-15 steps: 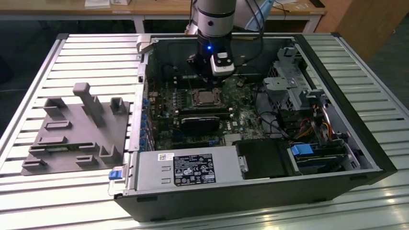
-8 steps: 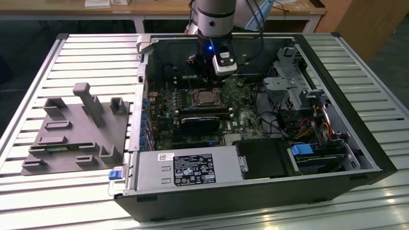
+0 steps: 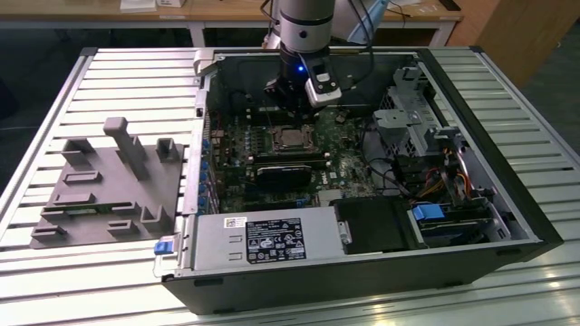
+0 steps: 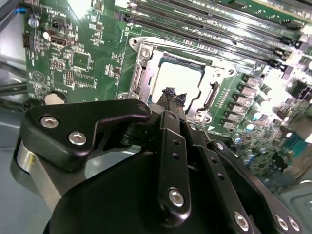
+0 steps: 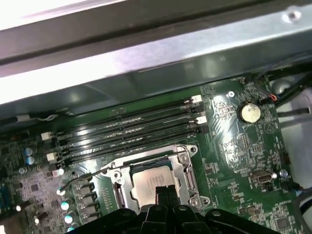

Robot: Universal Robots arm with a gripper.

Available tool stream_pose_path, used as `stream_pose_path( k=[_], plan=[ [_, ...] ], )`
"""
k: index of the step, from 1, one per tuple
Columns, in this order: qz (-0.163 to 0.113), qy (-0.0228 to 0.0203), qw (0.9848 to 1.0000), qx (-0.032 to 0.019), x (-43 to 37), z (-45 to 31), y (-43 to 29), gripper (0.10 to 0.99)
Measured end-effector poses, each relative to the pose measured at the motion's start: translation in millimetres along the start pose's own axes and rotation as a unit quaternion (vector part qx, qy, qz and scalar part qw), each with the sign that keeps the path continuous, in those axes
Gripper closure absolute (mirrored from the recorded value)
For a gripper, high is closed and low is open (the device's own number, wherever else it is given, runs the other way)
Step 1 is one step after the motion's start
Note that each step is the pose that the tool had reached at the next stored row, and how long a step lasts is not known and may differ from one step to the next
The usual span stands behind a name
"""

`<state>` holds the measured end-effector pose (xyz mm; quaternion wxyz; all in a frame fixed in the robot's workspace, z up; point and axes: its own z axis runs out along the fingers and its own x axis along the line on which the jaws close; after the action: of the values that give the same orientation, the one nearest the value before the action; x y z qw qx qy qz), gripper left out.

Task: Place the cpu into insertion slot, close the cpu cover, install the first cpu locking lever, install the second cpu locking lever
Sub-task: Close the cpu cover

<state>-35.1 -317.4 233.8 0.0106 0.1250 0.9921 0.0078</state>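
The cpu [image 3: 292, 139] lies flat in the insertion slot [image 3: 276, 141] on the green board, its silvery top showing in both wrist views [image 4: 187, 78] [image 5: 146, 179]. The cpu cover [image 5: 184, 165] [image 4: 139, 78] lies down as a silver frame around it. A thin wire locking lever [image 5: 84, 179] stands out from one side of the socket. My gripper [image 3: 297, 112] [image 4: 174, 94] [image 5: 163, 193] hangs just over the cpu's edge. It is shut, with fingertips [image 4: 168, 92] pressed together and nothing between them.
Memory slots [image 5: 126, 127] run beside the socket, under the case wall [image 5: 161, 63]. A black ribbed block [image 3: 285, 170] sits on the socket's other side. The grey power supply box [image 3: 263, 241], drive cage [image 3: 417, 115] and cables crowd the case. A grey fixture plate [image 3: 109, 183] lies outside.
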Motion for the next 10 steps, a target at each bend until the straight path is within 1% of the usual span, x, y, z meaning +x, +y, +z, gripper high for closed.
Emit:
stream_pose_path(
  k=[2, 7, 10],
  plan=[
    [-0.006, -0.0013, 1.0000, -0.0005, 0.4, 0.2, -0.1, 0.984],
    [-0.012, -0.0133, 0.9998, -0.0036, 2.9, 1.0, -0.8, 0.984],
    [-0.014, -0.0188, 0.9997, -0.0051, 6.1, 1.5, -1.6, 0.984]
  ],
)
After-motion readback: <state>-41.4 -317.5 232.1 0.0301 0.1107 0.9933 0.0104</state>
